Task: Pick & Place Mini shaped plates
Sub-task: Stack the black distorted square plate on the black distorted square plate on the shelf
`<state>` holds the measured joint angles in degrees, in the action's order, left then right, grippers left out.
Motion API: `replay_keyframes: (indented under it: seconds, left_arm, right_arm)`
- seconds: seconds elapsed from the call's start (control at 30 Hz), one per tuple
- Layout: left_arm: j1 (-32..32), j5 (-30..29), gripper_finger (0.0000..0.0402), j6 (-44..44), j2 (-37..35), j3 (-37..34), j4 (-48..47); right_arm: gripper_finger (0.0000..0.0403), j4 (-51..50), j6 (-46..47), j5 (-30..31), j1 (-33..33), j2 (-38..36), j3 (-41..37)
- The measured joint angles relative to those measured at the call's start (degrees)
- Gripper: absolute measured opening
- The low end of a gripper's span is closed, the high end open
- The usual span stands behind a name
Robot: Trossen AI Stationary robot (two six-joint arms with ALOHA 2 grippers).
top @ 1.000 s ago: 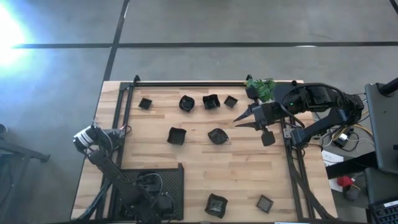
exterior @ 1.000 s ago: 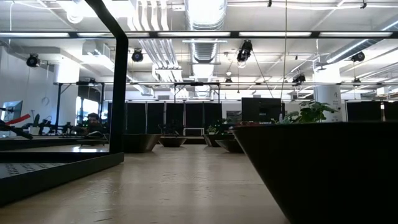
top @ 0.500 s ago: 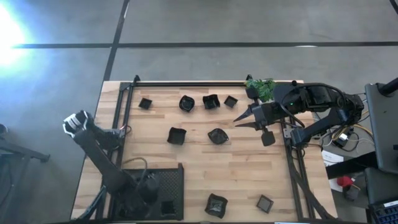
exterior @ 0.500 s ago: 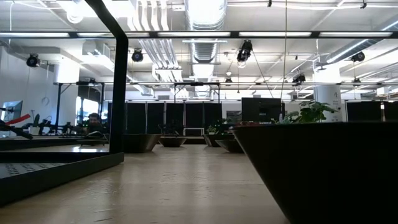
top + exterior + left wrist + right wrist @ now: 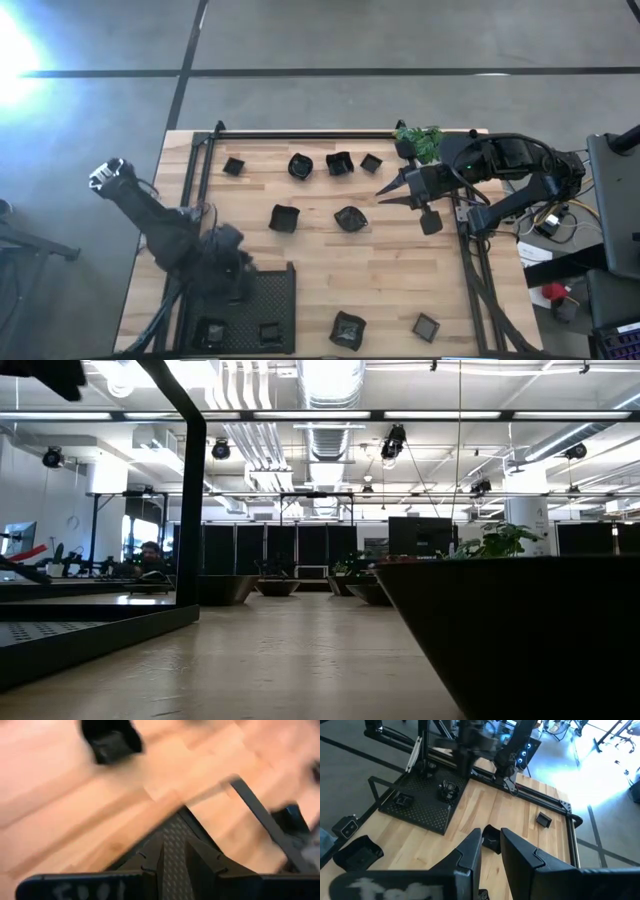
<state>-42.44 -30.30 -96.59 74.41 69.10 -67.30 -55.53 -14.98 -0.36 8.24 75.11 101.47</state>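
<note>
— What lies on the table?

— Eight small dark plates scattered on the wood, three more in the mesh tray, and a green plant beside the right gripper, whose fingers stand slightly apart.

— Any change?

— The left gripper has swung up over the tray's edge; its blurred fingers seem slightly parted.

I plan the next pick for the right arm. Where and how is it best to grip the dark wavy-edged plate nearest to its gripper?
Probably the raised rim of the wavy-edged plate, from straight above with one finger inside: it sits flat, apart from neighbours.
</note>
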Motion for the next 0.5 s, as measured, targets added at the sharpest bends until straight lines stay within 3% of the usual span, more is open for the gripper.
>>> replay_keyframes:
  seconds: [0.2,0.33,0.5]
  left_arm:
    - [11.12,4.3,0.0069,-0.49,-2.13,-0.56,-3.13]
    - [19.42,9.3,0.0069,3.51,-2.49,-3.02,-3.21]
    - [28.84,11.41,0.0069,9.02,-2.45,-5.92,-1.68]
  right_arm:
    - [0.0068,0.0,-0.06,0.02,0.01,0.0,-0.01]
    - [0.0068,0.0,-0.05,0.13,-0.01,0.0,0.0]
    - [0.0068,0.02,-0.13,0.23,0.0,0.0,-0.01]
